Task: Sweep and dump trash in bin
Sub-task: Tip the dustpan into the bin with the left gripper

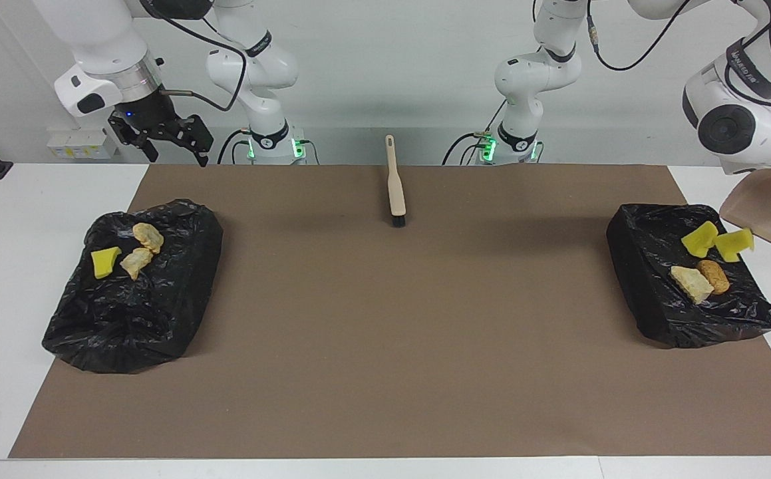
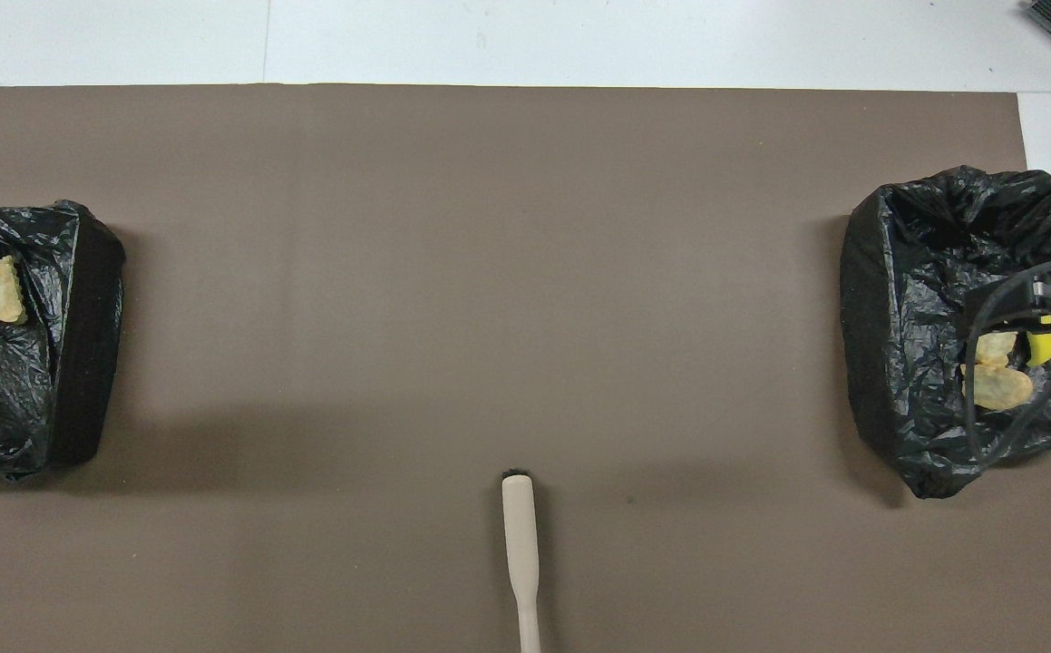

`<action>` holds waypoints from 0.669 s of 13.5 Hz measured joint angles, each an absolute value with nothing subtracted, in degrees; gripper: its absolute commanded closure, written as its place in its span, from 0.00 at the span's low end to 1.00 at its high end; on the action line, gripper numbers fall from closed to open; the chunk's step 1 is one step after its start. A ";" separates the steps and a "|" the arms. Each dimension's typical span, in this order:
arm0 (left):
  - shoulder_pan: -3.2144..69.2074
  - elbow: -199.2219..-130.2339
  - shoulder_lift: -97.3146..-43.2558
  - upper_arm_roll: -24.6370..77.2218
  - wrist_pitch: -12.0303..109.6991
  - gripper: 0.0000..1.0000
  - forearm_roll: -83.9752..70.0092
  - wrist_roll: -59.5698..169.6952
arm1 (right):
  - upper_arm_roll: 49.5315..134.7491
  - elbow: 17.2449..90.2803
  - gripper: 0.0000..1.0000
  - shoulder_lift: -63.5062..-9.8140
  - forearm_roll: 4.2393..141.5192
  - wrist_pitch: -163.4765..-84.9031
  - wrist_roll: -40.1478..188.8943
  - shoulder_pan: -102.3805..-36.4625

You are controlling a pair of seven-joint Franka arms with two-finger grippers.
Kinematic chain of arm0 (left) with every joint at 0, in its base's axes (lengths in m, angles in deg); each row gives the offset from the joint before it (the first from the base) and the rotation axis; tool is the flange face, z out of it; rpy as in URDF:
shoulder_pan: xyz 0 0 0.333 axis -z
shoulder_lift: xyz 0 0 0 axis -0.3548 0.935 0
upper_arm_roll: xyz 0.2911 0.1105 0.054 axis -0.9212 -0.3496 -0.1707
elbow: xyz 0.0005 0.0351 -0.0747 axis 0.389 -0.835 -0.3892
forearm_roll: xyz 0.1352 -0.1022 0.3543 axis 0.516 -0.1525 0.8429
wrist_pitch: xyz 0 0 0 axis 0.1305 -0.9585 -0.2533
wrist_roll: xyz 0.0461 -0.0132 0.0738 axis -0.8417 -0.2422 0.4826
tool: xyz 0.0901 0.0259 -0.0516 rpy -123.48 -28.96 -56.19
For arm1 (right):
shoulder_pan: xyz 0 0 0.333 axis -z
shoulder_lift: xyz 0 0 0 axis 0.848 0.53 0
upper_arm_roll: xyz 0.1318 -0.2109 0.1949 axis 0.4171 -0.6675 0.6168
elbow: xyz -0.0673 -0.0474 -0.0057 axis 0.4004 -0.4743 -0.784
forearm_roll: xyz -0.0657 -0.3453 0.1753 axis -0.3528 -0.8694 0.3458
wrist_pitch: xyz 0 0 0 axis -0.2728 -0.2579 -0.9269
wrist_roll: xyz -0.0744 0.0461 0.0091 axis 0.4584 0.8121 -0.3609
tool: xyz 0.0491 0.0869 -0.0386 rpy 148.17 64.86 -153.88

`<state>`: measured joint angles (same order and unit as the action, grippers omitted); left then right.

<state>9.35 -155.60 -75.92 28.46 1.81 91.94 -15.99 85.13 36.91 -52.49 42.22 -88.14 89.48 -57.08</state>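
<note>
Two bins lined with black bags stand at the table's two ends. The bin at the left arm's end holds two yellow sponge chunks, a tan lump and an orange lump; one yellow chunk sits at its rim beside the dustpan. The left arm holds the beige dustpan tilted in the air beside that bin; its gripper is past the frame's edge. The bin at the right arm's end holds a yellow chunk and two tan lumps. My right gripper hangs open above that bin.
The beige brush lies on the brown mat midway between the arms' bases, bristles pointing away from the robots; it also shows in the overhead view. The right arm's cables cover part of a bin in the overhead view.
</note>
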 measured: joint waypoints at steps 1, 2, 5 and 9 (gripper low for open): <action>10.20 -155.42 -75.94 28.48 0.87 1.00 92.89 -15.82 | 85.13 36.90 0.00 -52.49 42.22 -88.14 89.48 -57.08; 11.12 -155.09 -75.95 28.51 -0.37 1.00 93.55 -15.77 | 85.13 36.90 0.00 -52.49 42.22 -88.14 89.48 -57.08; 12.69 -154.26 -76.25 28.63 -1.65 1.00 93.69 -15.77 | 85.13 36.88 0.00 -52.49 42.23 -88.14 89.47 -57.08; 13.87 -151.87 -76.78 29.64 -1.62 1.00 82.40 -15.79 | 85.13 36.87 0.00 -52.49 42.25 -88.14 89.48 -57.08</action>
<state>13.87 -151.87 -76.78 29.64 -1.62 82.40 -15.79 85.13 36.87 -52.49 42.25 -88.14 89.48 -57.08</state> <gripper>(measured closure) 0.687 0.000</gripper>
